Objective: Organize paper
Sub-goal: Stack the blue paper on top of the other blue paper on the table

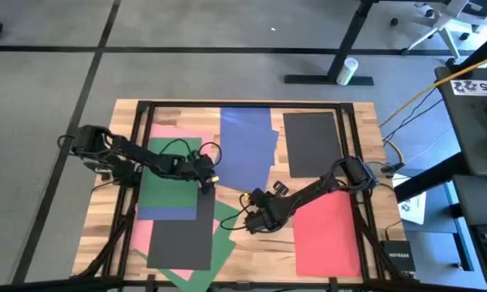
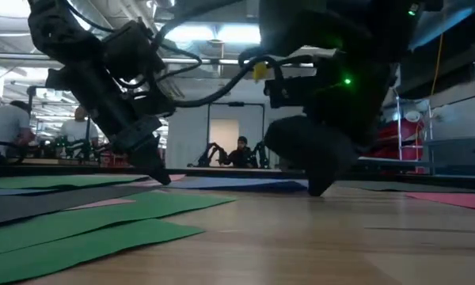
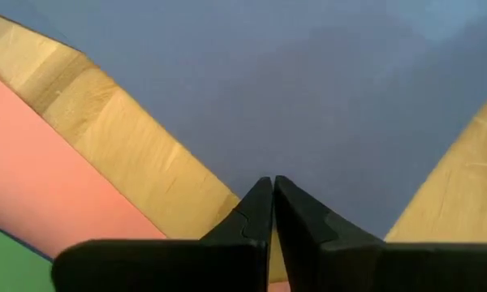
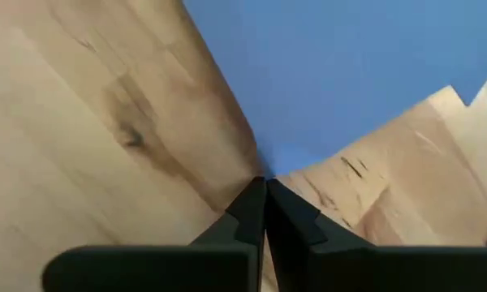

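Both arms are dark, jointed and draped with looping black cables. Each end effector, left end effector (image 1: 206, 183) and right end effector (image 1: 252, 221), has two black wedge-shaped fingers (image 3: 256, 215); yellow tags and a green light show.

A wooden surface (image 1: 260, 247) with a dark metal frame stands on grey carpet floor (image 1: 49, 81) crossed by dark lines. Beyond the surface's far edge, well apart from the jaws, a white cylinder (image 1: 346, 71) lies beside a black desk foot (image 1: 312, 79). An office chair base (image 1: 438, 32) shows further off. A small black Netgear box (image 1: 396, 257) (label readable) sits right of the surface. In the low view, a seated person (image 2: 240, 152) shows far behind.
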Robot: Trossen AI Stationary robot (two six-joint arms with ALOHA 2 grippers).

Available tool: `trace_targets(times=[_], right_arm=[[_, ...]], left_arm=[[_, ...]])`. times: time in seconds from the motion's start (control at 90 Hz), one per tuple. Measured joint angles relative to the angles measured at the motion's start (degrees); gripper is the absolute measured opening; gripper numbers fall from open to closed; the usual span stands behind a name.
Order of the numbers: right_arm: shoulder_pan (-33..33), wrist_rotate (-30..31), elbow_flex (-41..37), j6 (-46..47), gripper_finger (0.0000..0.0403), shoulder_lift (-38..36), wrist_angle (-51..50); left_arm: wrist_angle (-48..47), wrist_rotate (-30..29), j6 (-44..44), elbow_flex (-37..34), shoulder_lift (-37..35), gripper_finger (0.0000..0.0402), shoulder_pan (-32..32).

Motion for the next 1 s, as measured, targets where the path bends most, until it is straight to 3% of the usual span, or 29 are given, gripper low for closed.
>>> trace_targets(times=[0.433,0.611,0.778,1.0], right_arm=[[2.19,-0.54,0.04,0.61,0.0000,-6.76,5.03],[1.95,-4.03,-0.45,-2.28,0.0000,-6.62,11.36],[0.07,-6.66,-5.17,-5.07,0.0000,-6.18,21.61],[-1.18,-8.63,-11.25,-0.83,0.0000,-6.61,24.71]], left_arm=[[0.00,0.22,0.19,0.06,0.00,0.0000,0.56],[0.00,0.22,0.15,0.06,0.00,0.0000,0.56],[-0.02,0.22,-0.06,0.06,-0.02,0.0000,0.56],[-0.07,0.62,-0.09,0.06,-0.04,0.0000,0.41]])
